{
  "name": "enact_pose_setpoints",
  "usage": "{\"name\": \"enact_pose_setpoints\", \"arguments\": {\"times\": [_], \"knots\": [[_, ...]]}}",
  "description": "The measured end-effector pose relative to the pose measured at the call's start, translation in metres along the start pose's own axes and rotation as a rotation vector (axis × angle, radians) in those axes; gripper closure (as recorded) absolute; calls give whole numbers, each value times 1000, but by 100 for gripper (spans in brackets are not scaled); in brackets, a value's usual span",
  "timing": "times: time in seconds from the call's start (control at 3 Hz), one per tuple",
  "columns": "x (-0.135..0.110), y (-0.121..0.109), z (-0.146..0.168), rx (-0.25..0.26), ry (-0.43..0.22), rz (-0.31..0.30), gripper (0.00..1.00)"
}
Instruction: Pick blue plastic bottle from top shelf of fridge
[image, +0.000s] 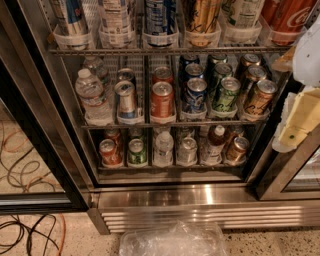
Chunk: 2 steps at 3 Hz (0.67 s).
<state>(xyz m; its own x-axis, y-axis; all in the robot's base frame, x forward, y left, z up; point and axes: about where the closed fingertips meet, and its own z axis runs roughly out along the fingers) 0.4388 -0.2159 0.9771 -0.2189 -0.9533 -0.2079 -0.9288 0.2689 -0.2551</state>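
While the claw (296, 122) hangs at three o'clock beside the right door frame (260, 160) of the fridge (200, 197), spread wide, the reach seems not yet begun. The blue plastic bottle (116, 15) stands at eleven o'clock in a cup holder (116, 39) on the top shelf (210, 50), hemmed by neighbouring cans (161, 15). Next, probably: rise toward it over the shelf's front wire; side room is slim.
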Motion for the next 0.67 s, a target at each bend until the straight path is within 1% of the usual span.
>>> {"name": "enact_pose_setpoints", "arguments": {"times": [0.33, 0.67], "knots": [[0, 0, 0, 0, 0, 0, 0], [0, -3, 6, 11, -29, 0, 0]]}}
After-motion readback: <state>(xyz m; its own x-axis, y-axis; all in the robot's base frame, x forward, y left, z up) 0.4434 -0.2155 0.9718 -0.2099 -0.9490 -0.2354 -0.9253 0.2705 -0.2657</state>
